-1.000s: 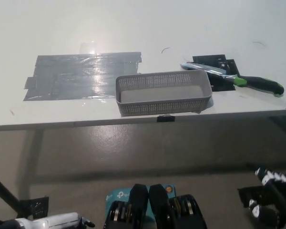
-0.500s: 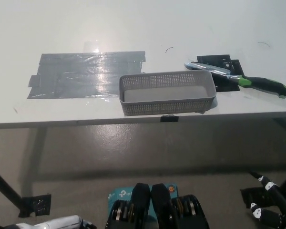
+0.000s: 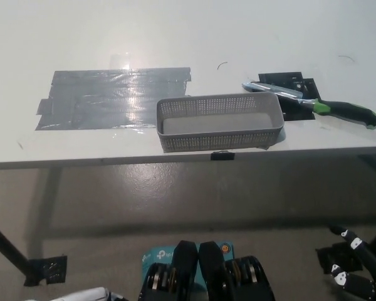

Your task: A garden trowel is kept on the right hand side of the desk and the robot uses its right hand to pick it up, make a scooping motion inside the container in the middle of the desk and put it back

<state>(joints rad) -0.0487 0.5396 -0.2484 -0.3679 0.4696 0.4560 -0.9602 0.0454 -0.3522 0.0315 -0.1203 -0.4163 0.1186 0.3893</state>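
The garden trowel (image 3: 313,105) lies flat on the right side of the white desk (image 3: 175,31), its silver blade pointing left and its black and green handle to the right. A grey mesh container (image 3: 222,139) stands in the middle, near the desk's front edge, and looks empty. My black right hand (image 3: 354,266) hangs low at the bottom right, below the desk and far from the trowel, holding nothing. Only a white sliver of my left hand (image 3: 81,295) shows at the bottom left edge.
A patch of grey tape (image 3: 113,94) covers the desk left of the container. Black tape (image 3: 288,81) lies under the trowel's blade. The desk's front edge (image 3: 113,161) runs across the picture, with floor below it and a dark desk leg (image 3: 6,254) at lower left.
The camera shifted slightly, so the whole picture moved right. My right hand has sunk lower at the bottom right, and my left hand has dropped almost out of view. Trowel and container are unmoved.
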